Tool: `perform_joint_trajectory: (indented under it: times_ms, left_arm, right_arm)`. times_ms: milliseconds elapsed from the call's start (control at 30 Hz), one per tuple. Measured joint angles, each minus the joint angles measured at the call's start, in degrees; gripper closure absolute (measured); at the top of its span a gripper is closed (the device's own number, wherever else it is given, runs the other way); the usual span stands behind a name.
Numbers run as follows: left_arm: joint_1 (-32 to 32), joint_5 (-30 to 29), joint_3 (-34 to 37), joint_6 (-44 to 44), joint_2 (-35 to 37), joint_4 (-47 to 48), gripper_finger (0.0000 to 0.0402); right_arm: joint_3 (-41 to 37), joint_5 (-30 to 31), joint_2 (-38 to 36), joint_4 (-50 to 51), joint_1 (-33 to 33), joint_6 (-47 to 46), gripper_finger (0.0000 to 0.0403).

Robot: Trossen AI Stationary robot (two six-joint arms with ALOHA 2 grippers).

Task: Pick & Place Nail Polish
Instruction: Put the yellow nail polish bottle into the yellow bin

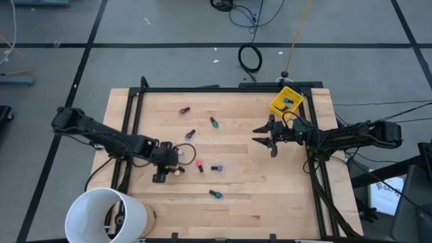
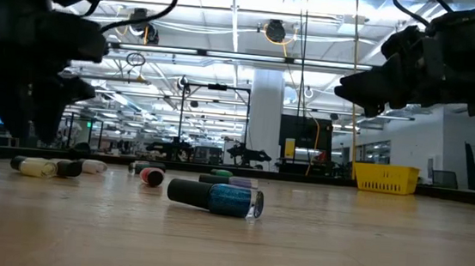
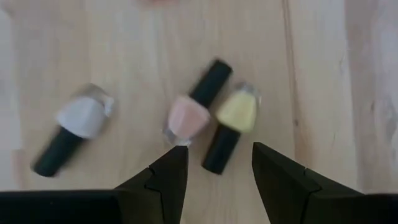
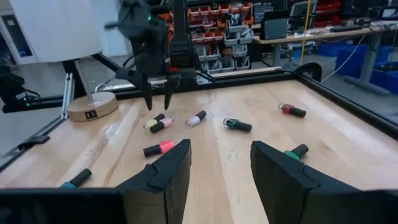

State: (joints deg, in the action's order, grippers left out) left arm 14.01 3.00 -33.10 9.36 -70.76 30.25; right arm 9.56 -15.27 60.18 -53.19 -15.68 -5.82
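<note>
Several nail polish bottles with dark caps lie on their sides on the wooden table [image 1: 270, 196]. A pale one [image 3: 78, 118], a pink one [image 3: 188, 116] and a yellow one [image 3: 237, 111] lie close together below my left gripper [image 3: 214, 168]. That gripper points steeply down, open, just above them; the yellow bottle's black cap [image 3: 217, 155] shows between its fingertips. Others are a red one [image 1: 183, 111], a green one [image 1: 213, 122] and a blue one [image 2: 223, 199]. My right gripper [image 1: 262, 133] hangs open and level above the table's right part, with nothing in it.
A yellow bin [image 1: 286, 101] stands at the far right corner. A large white bucket [image 1: 104, 214] stands at the near left corner. A black frame [image 1: 202, 88] runs around the table. Bare wood lies in the near right part.
</note>
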Motion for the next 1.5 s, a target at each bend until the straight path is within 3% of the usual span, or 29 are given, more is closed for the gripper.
perform_joint_trajectory:
  times_ms: [500, 900, 1233, 1500]
  left_arm:
    - [2.9, -3.7, -0.4, -0.4, -11.2, -0.8, 0.0225]
    - [3.0, -7.7, 0.0, 0.4, -10.9, -7.8, 0.0225]
    - [2.9, -5.0, 0.0, 1.4, -10.9, -7.6, 0.0227]
    - [3.0, -3.9, 0.0, 2.0, -10.9, -8.1, 0.0310]
  right_arm:
    - [0.0, 0.0, 0.0, 0.3, 0.0, -2.1, 0.0248]
    - [0.0, -0.1, 0.0, 0.3, 0.0, -2.1, 0.0248]
    - [0.0, -0.1, 0.0, 0.5, 0.0, -2.5, 0.0248]
    - [0.0, -0.1, 0.0, 0.9, 0.0, -2.5, 0.0248]
